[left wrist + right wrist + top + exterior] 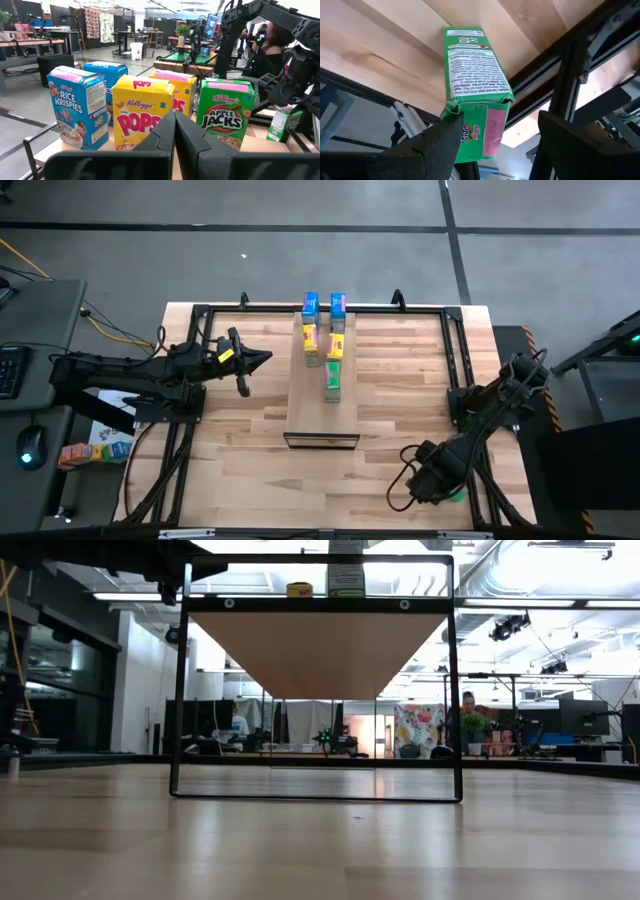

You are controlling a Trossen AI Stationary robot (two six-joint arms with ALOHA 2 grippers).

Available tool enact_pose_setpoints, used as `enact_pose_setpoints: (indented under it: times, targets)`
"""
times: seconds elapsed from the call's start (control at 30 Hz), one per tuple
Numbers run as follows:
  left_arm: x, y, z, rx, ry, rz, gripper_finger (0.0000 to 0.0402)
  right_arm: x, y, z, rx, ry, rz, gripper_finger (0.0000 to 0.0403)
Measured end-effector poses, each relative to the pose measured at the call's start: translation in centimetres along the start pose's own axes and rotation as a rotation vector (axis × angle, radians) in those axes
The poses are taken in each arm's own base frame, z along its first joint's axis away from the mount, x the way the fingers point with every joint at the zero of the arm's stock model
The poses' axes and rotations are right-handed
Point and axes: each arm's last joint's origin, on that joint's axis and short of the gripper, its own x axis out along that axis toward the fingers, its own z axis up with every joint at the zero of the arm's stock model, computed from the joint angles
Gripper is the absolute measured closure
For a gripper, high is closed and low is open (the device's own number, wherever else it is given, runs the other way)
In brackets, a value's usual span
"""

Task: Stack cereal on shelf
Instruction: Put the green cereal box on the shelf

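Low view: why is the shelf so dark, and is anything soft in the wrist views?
Low view: the shelf is backlit by bright ceiling lights, so its frame reads nearly black. Left wrist view: the boxes are sharp, the left end effector close and dark. Right wrist view: the right end effector is soft, the green box legible.

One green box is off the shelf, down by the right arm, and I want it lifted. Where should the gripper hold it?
Hold the green box across its two long sides, near the end facing the open right gripper, coming in along its length. It stands upright on the table with a black frame rail close beside it, so a sideways approach looks cramped.
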Motion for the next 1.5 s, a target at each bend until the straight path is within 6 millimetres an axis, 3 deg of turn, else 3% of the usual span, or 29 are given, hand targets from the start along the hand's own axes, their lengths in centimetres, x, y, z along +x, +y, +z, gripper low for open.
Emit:
enact_pose_setpoints:
  times: [0.53,0.8,1.17,1.5]
  targets:
    - [0.0,0.0,0.0,0.0,0.0,0.001,0.0401,-2.8,-2.7,-1.5,0.038,-0.155,0.175,0.0135]
    - [0.0,0.0,0.0,0.0,0.0,0.001,0.0401,-1.6,-2.2,-2.7,0.1,-0.088,0.19,0.0135]
    - [0.0,0.0,0.0,0.0,0.0,0.0,0.0401,1.0,-1.8,-1.7,0.073,-0.065,0.199,0.0135]
    - [0.0,0.0,0.0,0.0,0.0,0.001,0.0401,1.3,-1.9,-1.5,0.093,-0.088,0.193,0.0135]
